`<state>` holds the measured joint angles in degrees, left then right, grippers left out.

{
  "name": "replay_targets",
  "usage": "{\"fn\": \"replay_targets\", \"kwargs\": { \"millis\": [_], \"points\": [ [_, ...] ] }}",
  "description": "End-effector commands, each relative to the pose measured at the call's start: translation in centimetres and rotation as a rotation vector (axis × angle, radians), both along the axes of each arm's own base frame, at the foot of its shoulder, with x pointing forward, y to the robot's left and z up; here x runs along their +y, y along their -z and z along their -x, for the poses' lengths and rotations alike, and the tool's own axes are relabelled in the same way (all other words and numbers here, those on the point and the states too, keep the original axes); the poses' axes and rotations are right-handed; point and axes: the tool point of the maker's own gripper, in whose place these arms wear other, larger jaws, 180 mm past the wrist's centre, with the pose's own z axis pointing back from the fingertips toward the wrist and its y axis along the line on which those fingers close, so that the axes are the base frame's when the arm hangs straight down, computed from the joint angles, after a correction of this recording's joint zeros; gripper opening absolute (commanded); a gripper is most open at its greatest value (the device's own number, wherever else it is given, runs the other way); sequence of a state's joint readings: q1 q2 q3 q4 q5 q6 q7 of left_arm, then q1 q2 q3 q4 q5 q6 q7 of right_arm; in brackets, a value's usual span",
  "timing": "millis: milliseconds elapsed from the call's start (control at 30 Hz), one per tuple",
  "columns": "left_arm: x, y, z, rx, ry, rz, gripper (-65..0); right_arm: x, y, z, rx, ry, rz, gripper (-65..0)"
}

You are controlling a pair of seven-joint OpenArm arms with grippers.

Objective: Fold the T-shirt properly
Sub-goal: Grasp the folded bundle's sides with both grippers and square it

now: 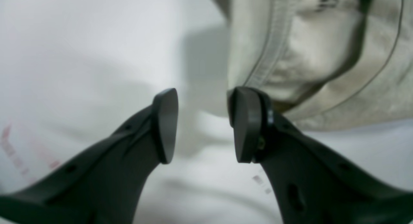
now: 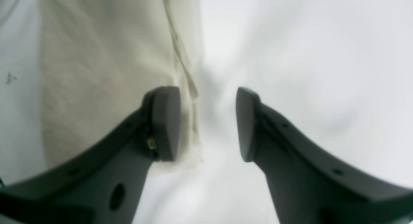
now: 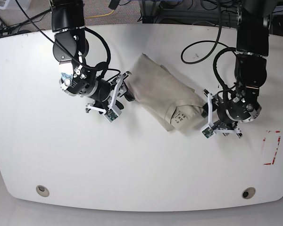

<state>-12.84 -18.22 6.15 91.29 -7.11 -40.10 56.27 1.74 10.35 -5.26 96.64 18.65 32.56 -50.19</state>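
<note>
Beige T-shirt (image 3: 158, 92) folded on white table (image 3: 132, 179), cables (image 3: 198, 54) nearby

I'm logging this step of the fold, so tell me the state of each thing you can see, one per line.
T-shirt: folded into a compact wrinkled bundle, lying flat on the table, not held.
Left end effector: open, nothing between the jaws, at the shirt's edge.
Right end effector: open, empty, one finger over the shirt's edge.
Table: white, carrying the shirt, with a red marking near one edge.
</note>
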Motion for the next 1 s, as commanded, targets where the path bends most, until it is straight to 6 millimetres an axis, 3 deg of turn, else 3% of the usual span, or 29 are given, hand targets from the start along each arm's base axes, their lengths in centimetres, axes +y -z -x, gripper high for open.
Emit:
{"fn": "replay_targets", "kwargs": {
  "millis": [0,200,333,567,700,867,967],
  "points": [
    [0.4,-2.7,-0.3,-0.067,-0.007,-0.029,-39.7,-0.4,-1.2,-1.4,-0.046,0.004,0.000,-38.8],
    [-2.7,-2.7,3.7,-0.074,0.040,-0.013,-39.7,-1.1,0.7,-2.2,-0.035,0.020,0.050,-38.8],
    [-4.2,-0.5,6.9,-0.002,0.048,0.020,-39.7,-0.1,2.3,-1.5,-0.011,-0.020,0.066,-38.8],
    [-4.9,1.8,9.8,0.078,0.043,0.047,-39.7,2.9,3.9,1.5,0.038,-0.113,0.063,-38.8],
    [-3.9,1.7,9.7,0.075,0.016,0.042,-39.9,5.2,4.2,3.4,0.058,-0.162,0.041,-39.0],
    [-1.1,1.0,8.9,0.046,-0.077,0.043,-39.9,7.8,3.8,5.2,0.068,-0.177,-0.017,-39.0],
    [0.4,0.4,8.4,0.026,-0.127,0.043,-39.9,10.5,3.4,7.1,0.072,-0.243,-0.044,-39.0]
  ]
}}
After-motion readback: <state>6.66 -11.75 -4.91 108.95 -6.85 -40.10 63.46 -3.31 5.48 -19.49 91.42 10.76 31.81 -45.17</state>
